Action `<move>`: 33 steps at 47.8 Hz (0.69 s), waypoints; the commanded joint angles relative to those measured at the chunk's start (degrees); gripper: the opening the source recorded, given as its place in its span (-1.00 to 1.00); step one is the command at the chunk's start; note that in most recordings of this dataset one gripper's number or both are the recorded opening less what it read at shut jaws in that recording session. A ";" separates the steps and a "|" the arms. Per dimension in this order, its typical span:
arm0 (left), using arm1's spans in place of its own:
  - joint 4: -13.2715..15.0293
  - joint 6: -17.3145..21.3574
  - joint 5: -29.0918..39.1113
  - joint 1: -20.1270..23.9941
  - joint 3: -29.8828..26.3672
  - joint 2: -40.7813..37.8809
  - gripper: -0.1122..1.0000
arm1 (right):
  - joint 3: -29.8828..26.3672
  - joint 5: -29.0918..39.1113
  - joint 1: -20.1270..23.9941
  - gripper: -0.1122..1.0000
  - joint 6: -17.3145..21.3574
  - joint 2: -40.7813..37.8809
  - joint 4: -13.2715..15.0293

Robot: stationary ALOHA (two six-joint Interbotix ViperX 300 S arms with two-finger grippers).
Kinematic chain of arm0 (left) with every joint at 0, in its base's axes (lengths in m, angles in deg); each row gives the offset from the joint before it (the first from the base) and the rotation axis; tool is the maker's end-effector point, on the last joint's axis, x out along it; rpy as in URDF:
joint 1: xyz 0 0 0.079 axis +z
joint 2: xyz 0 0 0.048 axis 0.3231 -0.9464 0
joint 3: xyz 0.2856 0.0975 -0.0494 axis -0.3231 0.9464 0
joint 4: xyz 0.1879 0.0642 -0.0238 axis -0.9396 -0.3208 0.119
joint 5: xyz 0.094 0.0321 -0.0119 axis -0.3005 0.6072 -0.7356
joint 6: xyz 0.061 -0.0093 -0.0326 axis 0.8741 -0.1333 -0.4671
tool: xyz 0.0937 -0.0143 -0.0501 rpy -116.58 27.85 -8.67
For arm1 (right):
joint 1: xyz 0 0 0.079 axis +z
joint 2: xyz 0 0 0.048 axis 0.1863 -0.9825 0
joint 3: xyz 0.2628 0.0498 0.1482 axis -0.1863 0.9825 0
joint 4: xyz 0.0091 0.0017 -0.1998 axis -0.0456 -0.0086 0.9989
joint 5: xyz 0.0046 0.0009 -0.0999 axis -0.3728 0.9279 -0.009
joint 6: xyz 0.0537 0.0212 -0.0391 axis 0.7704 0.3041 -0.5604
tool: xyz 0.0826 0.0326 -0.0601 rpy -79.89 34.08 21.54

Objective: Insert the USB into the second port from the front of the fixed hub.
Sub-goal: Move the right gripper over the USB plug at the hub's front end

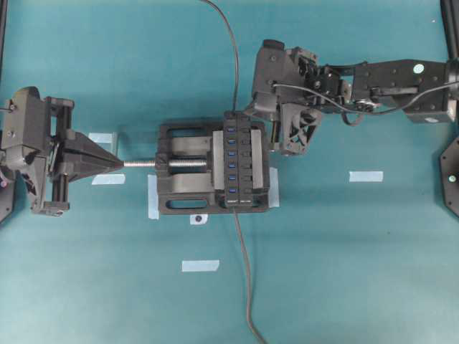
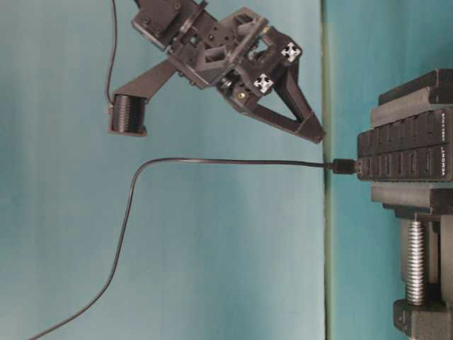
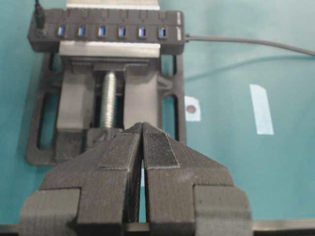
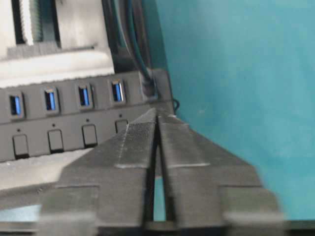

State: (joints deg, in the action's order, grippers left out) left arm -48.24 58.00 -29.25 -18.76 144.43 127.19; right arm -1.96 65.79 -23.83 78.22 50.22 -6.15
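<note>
The fixed hub is a narrow black strip with blue sockets, clamped in a vise. The USB plug sits in the end socket at the hub's far end in the overhead view, and its thin black cable runs off the top edge. The plug also shows in the left wrist view and the right wrist view. My right gripper is shut and empty, its tips just beside the plug and not touching it. My left gripper is shut and empty, pointing at the vise screw.
The black vise with a silver screw holds the hub. A thicker grey cable runs from the hub's near end to the bottom edge. Tape strips lie on the teal table.
</note>
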 commanded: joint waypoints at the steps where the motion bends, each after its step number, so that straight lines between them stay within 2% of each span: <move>1: -0.09 0.00 -0.18 0.00 -0.79 0.09 -0.80 | -1.58 -0.26 -0.18 -0.52 0.18 0.70 -0.09; 6: -0.09 0.00 -0.18 0.00 -0.97 0.09 -0.80 | -1.76 -0.18 -0.18 -0.19 0.18 0.70 -0.18; 12: -0.09 0.09 -0.18 0.00 -1.05 0.00 -0.80 | -1.76 -0.18 -0.18 0.46 0.18 0.35 -0.09; 17: -0.09 0.09 -0.09 0.00 -0.97 0.00 -0.80 | -1.76 -0.62 0.00 0.87 0.00 0.26 -0.09; 25: -0.09 0.09 0.18 0.00 -0.97 0.00 -0.80 | -1.93 -1.76 0.00 0.79 0.00 -0.35 -0.09; 33: -0.18 0.09 0.09 0.00 -1.05 0.00 -0.80 | -2.90 -3.87 0.00 0.79 -0.09 -2.02 -0.09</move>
State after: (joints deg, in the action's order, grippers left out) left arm -48.24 58.00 -28.90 -18.76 144.43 127.10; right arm -3.19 63.15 -23.83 78.22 47.94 -6.24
